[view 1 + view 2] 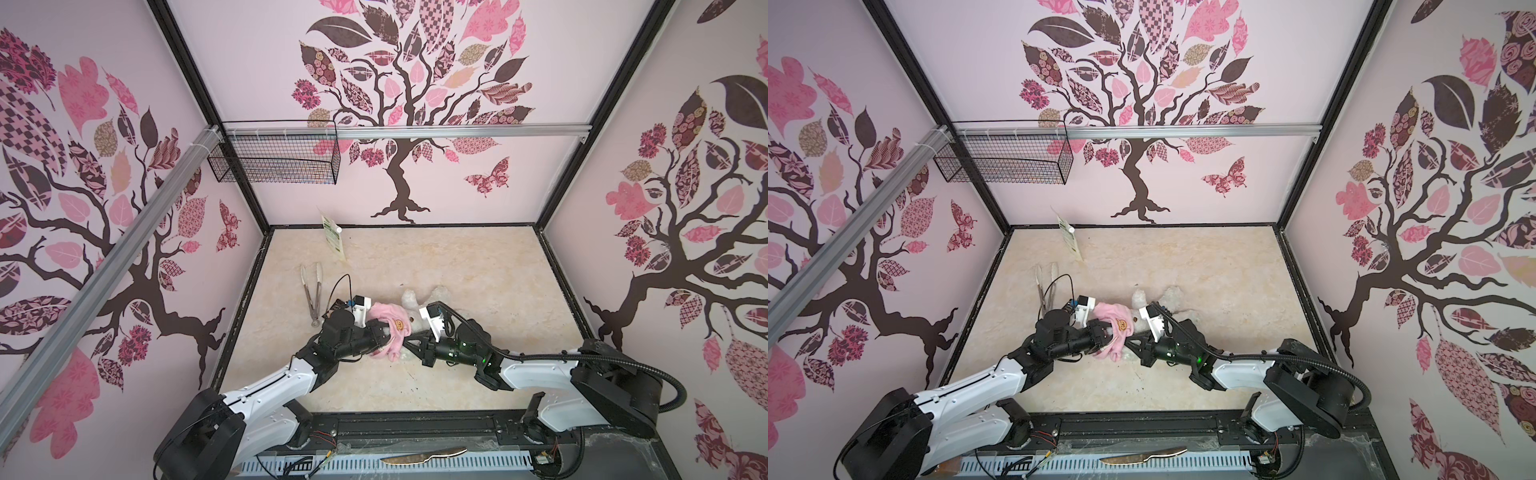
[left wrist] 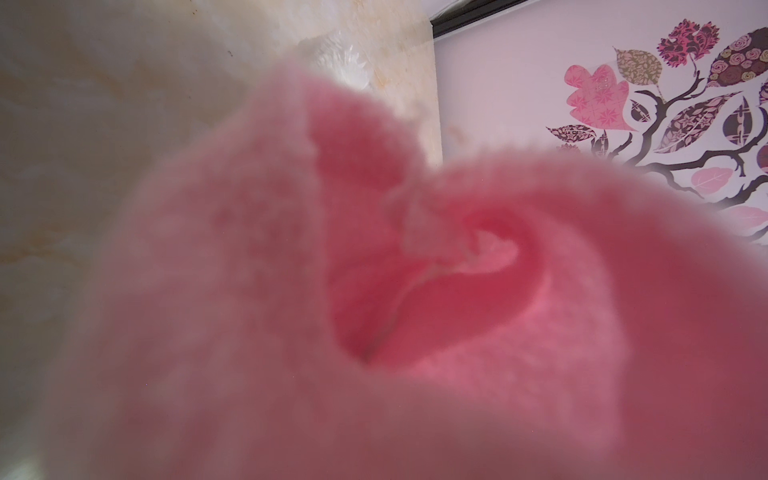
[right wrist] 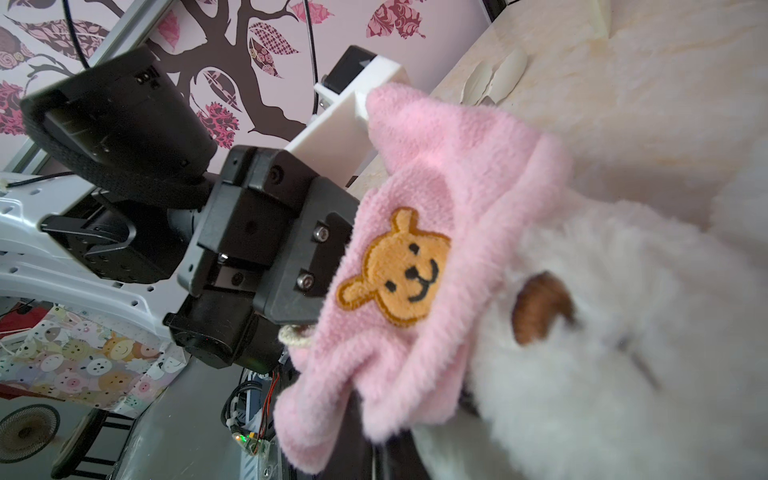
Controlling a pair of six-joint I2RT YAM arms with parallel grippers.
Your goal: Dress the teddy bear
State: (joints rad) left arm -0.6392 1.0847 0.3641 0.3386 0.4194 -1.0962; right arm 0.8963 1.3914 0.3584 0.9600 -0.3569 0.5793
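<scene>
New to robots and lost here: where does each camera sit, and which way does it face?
Top views: twin cameras high above the robot's base, looking down at the table; both arms show.
Left wrist: on the left arm, pressed against the pink hoodie; no robot visible.
Right wrist: on the right arm, facing the teddy bear and left arm.
Shared: all see the hoodie.

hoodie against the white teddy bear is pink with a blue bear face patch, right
No: the bear face patch is orange, not blue, clear in the right wrist view. The hoodie is pink and does lie against the white teddy bear.
</scene>
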